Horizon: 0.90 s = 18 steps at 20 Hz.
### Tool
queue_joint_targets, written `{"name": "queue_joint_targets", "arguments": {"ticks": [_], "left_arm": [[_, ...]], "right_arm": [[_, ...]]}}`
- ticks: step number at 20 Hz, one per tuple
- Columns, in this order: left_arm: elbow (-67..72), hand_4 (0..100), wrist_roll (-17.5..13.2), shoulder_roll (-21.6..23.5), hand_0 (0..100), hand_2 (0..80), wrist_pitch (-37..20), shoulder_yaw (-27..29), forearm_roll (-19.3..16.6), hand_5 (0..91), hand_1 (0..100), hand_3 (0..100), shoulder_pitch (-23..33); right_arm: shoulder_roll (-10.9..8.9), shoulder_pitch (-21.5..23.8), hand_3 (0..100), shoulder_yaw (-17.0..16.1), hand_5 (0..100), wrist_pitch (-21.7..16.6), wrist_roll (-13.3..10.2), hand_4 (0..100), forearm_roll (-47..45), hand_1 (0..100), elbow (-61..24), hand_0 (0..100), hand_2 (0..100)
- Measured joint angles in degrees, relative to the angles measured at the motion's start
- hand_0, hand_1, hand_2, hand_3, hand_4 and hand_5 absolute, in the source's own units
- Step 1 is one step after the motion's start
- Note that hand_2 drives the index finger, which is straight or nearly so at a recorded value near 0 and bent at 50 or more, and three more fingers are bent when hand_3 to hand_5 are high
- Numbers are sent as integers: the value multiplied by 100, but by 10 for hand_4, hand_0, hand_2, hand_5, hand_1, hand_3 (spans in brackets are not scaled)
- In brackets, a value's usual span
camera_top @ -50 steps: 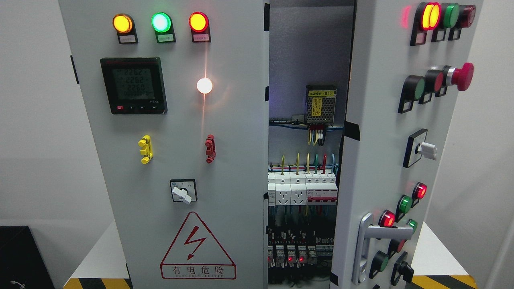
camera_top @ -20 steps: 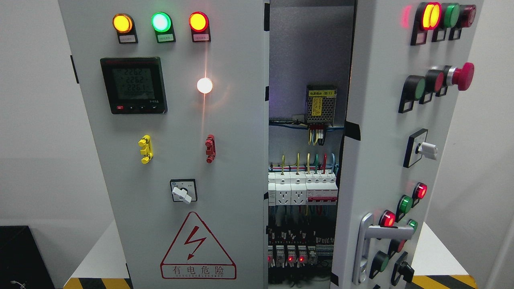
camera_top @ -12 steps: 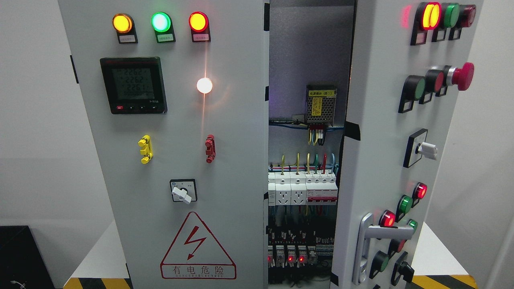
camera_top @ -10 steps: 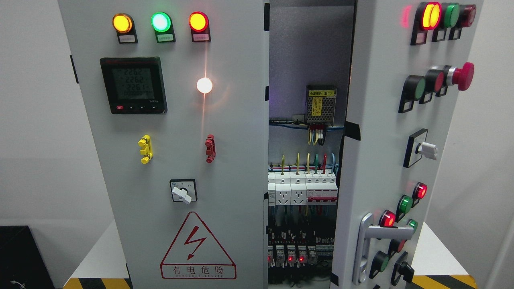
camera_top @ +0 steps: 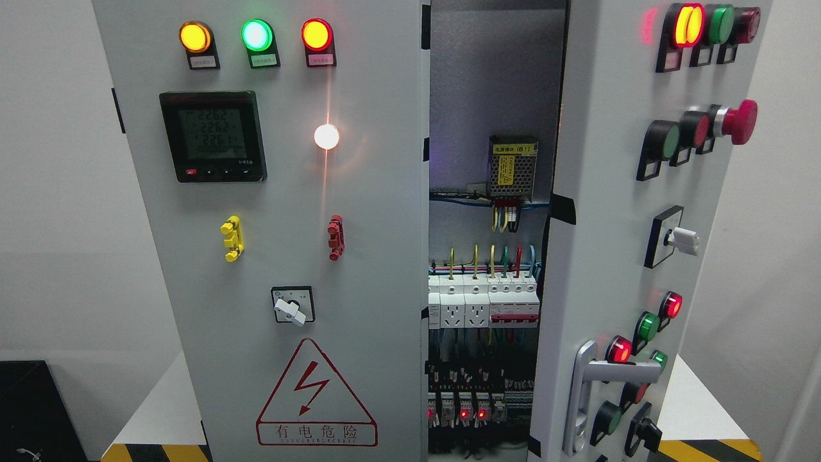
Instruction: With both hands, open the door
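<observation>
a: what reads on the left door (camera_top: 372, 212)?
b: the meter (camera_top: 213, 136) shows 2262, 2262, 2261; the warning triangle (camera_top: 315, 394) says 有电危险.
a: inside?
b: the yellow label (camera_top: 512, 149)'s print is too small to read.

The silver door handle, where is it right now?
In the head view, the silver door handle sits low on the swung-open right door, just below a lit red button.

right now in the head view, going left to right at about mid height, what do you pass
digital meter → white lamp → power supply inside the cabinet → right door's green button → red mushroom button. No hands show.
</observation>
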Motion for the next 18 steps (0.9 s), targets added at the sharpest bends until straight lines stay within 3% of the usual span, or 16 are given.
{"name": "queue_joint_targets", "arguments": {"ticks": [12, 18], "left_arm": [[-271, 0, -20, 354, 0, 0, 296, -736, 1705, 0, 0, 0, -2478], [-277, 0, -20, 484, 0, 0, 816, -934, 2720, 0, 0, 0, -3592]], "right_arm": [[0, 0, 0, 0, 0, 0, 0, 0, 0, 0, -1, 191, 0], [0, 0, 0, 0, 0, 0, 0, 0, 0, 0, -1, 191, 0]]}}
